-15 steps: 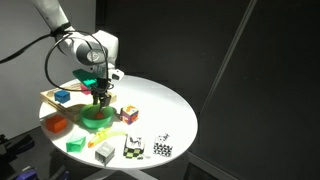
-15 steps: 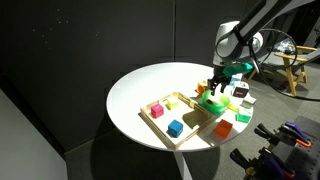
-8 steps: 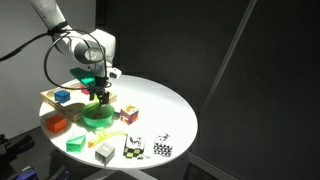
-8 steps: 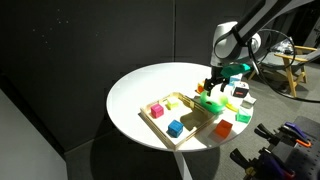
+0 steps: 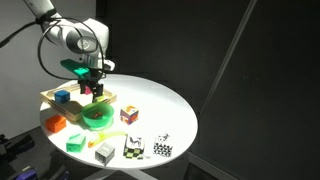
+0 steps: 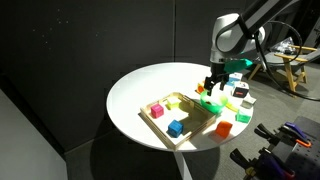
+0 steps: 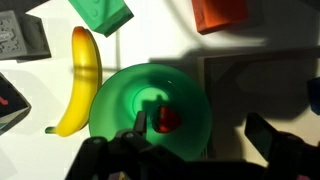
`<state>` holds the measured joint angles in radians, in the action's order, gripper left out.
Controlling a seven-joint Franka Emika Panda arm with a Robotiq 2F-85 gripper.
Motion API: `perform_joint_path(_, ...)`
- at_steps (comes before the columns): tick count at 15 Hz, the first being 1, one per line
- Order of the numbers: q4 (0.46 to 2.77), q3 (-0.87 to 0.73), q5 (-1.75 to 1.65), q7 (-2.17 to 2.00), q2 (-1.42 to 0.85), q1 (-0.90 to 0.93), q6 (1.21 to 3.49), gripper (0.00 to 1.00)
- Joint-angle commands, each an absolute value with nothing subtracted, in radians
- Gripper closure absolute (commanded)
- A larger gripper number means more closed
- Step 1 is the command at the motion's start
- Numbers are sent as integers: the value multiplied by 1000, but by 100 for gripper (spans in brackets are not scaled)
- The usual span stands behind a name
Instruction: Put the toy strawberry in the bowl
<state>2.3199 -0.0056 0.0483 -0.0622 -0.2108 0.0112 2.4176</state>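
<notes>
Toy strawberry (image 7: 168,119) lies inside the green bowl (image 7: 112,112), toward its 3 o'clock side, so the placing step looks done. A toy banana (image 7: 84,72) lies on the desk (image 5: 165,105) at the bowl's 9 o'clock. The hand (image 7: 198,130) hovers over the bowl, fingers spread apart, holding nothing. The next move is probably to lift clear without nudging the bowl. No writing or brand is legible.

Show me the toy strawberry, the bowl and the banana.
toy strawberry (image 7: 168,118), wrist view, its red middle.
bowl (image 7: 118,98), wrist view, bare inner wall.
banana (image 7: 84,74), wrist view, mid-length.
</notes>
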Motion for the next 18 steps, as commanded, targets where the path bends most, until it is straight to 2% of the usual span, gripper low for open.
perform_joint_path(1, 2377, 2, 15, -33, -97, 18, 2352, 0)
perform_joint_path(18, 2459, 38, 3, -52, 189, 44, 2265, 0)
